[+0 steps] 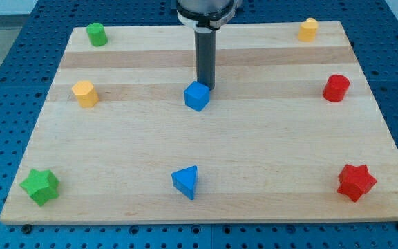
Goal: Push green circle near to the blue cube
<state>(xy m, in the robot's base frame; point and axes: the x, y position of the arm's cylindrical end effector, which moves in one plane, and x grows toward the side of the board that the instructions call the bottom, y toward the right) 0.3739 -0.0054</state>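
My tip [205, 88] stands just behind the blue cube [197, 95] at the middle of the wooden tabletop [254, 138], touching or nearly so. The arm carries no claw, only the dark rod. The green circle [97, 34] sits well apart, at the view's top left corner, above a yellow block [85, 93].

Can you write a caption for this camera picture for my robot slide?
My tip sits just behind the blue cube, far from the green circle in the board's top-left corner.
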